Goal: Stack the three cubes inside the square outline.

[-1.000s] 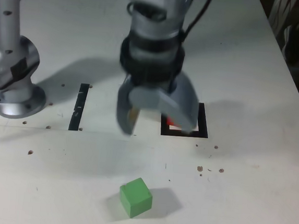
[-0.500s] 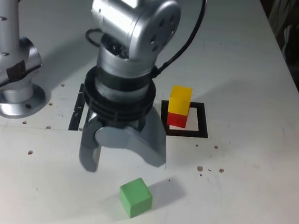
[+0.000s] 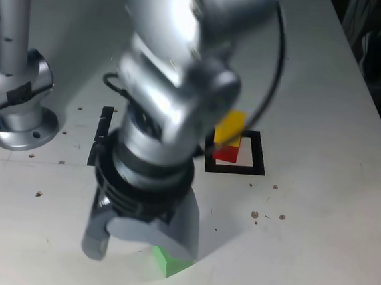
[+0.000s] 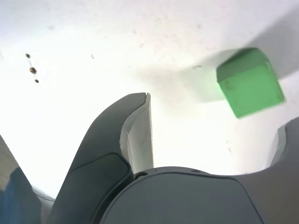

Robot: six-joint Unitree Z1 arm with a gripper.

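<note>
Exterior view: yellow cube (image 3: 230, 128) on red cube (image 3: 227, 154), inside the square outline (image 3: 259, 153)'s left part; pincer (image 3: 142, 253) partly covering the green cube (image 3: 172, 263). Wrist view: pincer open, empty; green cube fully visible on the surface (image 4: 187, 130); stack unseen.

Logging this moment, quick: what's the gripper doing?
Gripper: open, holding nothing; the green cube sits on the table.
</note>
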